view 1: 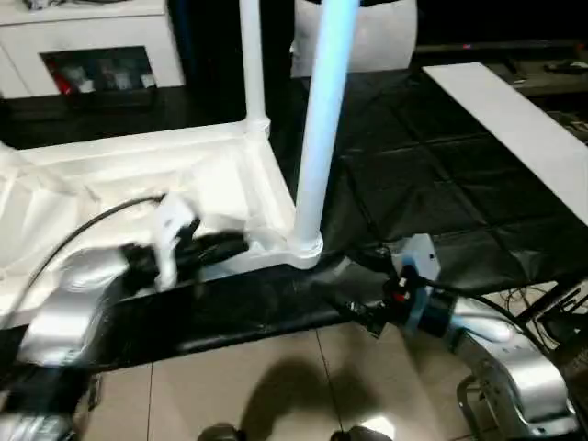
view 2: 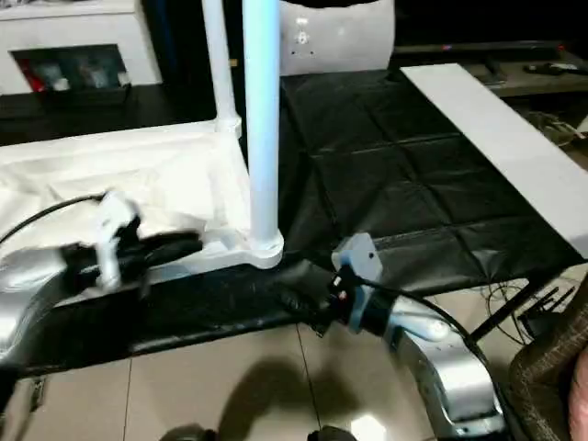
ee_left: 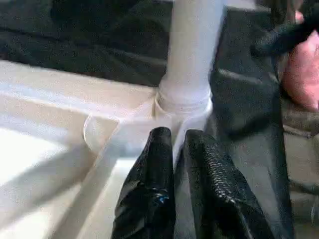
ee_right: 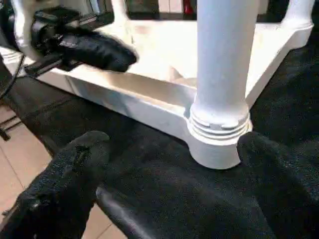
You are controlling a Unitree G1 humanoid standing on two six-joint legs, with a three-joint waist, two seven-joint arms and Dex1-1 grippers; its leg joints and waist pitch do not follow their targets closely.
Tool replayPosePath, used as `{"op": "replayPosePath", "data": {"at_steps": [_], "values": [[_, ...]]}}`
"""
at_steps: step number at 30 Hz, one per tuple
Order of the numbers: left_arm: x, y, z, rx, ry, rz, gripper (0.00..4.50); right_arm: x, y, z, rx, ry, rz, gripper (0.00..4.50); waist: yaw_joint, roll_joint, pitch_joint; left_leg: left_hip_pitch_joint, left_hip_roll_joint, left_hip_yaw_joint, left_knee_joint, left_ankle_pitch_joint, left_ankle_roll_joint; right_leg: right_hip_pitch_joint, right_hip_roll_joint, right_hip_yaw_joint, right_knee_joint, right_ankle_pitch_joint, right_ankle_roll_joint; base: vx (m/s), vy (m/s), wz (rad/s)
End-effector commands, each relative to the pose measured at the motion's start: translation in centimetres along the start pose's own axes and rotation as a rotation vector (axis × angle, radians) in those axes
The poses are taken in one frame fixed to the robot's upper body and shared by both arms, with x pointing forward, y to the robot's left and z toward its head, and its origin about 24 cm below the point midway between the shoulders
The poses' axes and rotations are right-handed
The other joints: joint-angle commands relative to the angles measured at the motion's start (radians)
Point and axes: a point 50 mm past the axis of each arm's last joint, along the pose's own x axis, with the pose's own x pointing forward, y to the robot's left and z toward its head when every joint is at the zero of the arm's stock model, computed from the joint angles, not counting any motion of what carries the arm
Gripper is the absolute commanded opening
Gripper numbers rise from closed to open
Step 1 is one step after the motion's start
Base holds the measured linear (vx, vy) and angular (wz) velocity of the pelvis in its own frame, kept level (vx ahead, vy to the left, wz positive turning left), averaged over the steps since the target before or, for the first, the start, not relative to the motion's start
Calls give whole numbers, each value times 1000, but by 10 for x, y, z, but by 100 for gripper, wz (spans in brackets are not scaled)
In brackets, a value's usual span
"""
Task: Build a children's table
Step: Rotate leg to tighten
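Table top (view 1: 138,175): lying upside down on a black-covered bench (view 1: 441,184), ribbed underside facing up, near corner sitting at the bench edge.

Near leg (view 1: 322,129): standing upright in the near corner socket (view 1: 305,246); threaded collar showing just above the socket rim in the right wrist view.

Far leg (view 1: 252,55): standing upright in the next corner behind.

Left gripper (view 1: 225,246): reaching over the rim toward the socket, fingers (ee_left: 149,189) nearly together, gripping nothing; tips lying just beside the leg base.

Right gripper (ee_right: 169,164): hovering before the socket, fingers (ee_right: 65,179) spread wide to either side, empty.

Handling, by judgement: hollow plastic, light and stiff, surface smooth and likely slippery; tall legs giving leverage, so tipping is a risk. Best hold appearing to be low on the leg, close above the collar, with the top braced at the rim.
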Motion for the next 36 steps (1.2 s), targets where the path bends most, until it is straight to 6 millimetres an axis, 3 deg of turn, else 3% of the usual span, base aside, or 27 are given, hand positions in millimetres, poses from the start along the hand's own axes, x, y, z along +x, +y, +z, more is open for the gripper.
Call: {"op": "replayPosePath", "data": {"at_steps": [1,3,5,6,7,9,14,18,21,23,24,26,28,31,33,34,36], "values": [[8,-20,-11,-47,107,-130,60,-2,2,4,-2,-5,0,450,2,6,-66,2,48,-2,-79,-166,46,52,-59,54,-81,-234,-187,0,0,0],[10,-24,-18,-82,168,-157,60,-1,3,3,-9,3,8,450,2,9,-64,8,46,-1,-81,-205,33,48,-58,55,-89,-287,-173,0,0,0],[10,-22,-25,-69,235,-142,60,-1,4,4,-14,9,18,450,5,13,-66,13,45,-2,-80,-216,23,46,-57,58,-89,-272,-172,0,0,0],[9,-11,-32,-41,313,-55,60,0,5,4,-18,12,27,450,3,12,-63,9,43,-4,-84,-230,20,49,-54,56,-93,-280,-160,0,0,0],[9,-6,-34,-33,335,-14,60,0,6,5,-19,13,30,450,2,19,-63,10,43,-5,-84,-245,16,48,-52,56,-92,-290,-153,0,0,0],[5,12,-36,-10,388,149,60,1,7,6,-27,16,31,450,1,15,-66,8,37,-8,-81,-249,6,54,-53,54,-97,-312,-131,0,0,0],[-1,39,-28,48,399,394,60,1,7,5,-24,12,3,450,-1,23,-68,6,36,-11,-80,-262,0,53,-54,52,-100,-333,-138,0,0,0],[1,53,-22,112,357,525,60,2,4,3,-27,22,-36,450,-1,19,-69,5,35,-11,-76,-244,3,54,-51,50,-103,-328,-130,0,0,0],[1,59,-23,174,348,608,60,5,4,1,-22,22,-68,450,1,21,-74,2,38,-13,-76,-224,2,56,-51,50,-96,-270,-140,0,0,0],[1,56,-22,163,320,614,60,5,6,1,-17,17,-70,450,1,21,-78,4,40,-13,-75,-207,2,57,-52,51,-87,-214,-157,0,0,0],[5,43,-16,79,179,580,60,5,8,1,-8,8,-100,450,3,30,-81,4,43,-13,-72,-185,3,58,-56,52,-81,-165,-179,0,0,0],[6,37,-13,48,123,570,60,4,8,1,0,4,-115,450,3,25,-86,1,46,-10,-68,-129,15,58,-55,51,-71,-42,-226,0,0,0],[9,15,-11,-48,-13,578,60,4,5,-1,35,-1,-219,450,1,27,-89,-5,46,-8,-65,-101,31,62,-55,51,-63,25,-248,0,0,0],[10,-11,-7,-158,-146,701,60,3,1,-4,46,24,-367,450,-2,24,-77,-9,44,-2,-69,-163,36,58,-53,47,-84,-113,-232,0,0,0],[11,-24,-4,-169,-192,732,60,3,1,-5,52,33,-403,450,-2,18,-70,-7,40,-2,-73,-233,27,54,-50,48,-102,-290,-164,0,0,0],[12,-32,-2,-188,-211,728,60,4,1,-5,57,24,-411,450,-1,21,-69,-6,40,-4,-73,-246,23,52,-51,48,-104,-327,-147,0,0,0],[14,-43,0,-213,-241,724,60,5,1,-4,71,-1,-418,450,-1,13,-66,-4,40,-5,-75,-272,16,45,-51,48,-115,-426,-90,0,0,0]]}}
